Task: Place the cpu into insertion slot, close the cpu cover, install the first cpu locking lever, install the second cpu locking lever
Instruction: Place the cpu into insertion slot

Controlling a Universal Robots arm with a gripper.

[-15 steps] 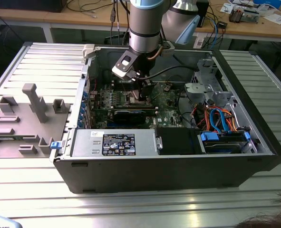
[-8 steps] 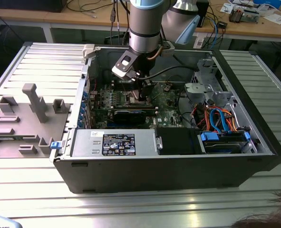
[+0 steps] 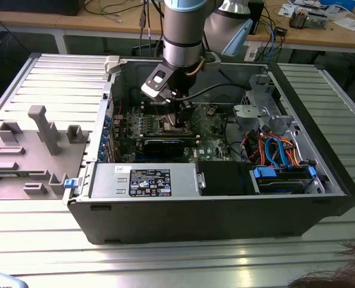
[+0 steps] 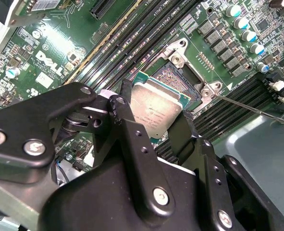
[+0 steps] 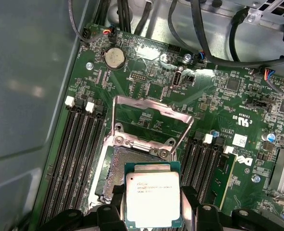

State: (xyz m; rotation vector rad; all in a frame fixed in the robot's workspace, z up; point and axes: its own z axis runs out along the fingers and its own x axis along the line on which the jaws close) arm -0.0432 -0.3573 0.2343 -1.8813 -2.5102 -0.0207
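Over the socket [image 5: 115, 168], the gripper [image 5: 153, 208] pinches the chip [image 5: 153, 192] by opposite edges.
Likely light, rigid, slick, its underside delicate; edges seem the safest hold.

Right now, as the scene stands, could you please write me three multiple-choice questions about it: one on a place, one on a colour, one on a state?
1. Where is the cpu?
A. gripped in the claw, at the insertion slot
B. seated flat inside the slot, let go
C. lying loose, far from the slot

2. What colour is the circuit board?
A. red
B. blue
C. green

3. How is the cpu cover?
A. shut over the chip
B. swung open
C. taken away

Answers: 1 A, the claw clamps the chip's edges in both wrist views. 2 C, the board around the slot is green. 3 B, its silvery frame stands raised beyond the bare slot.
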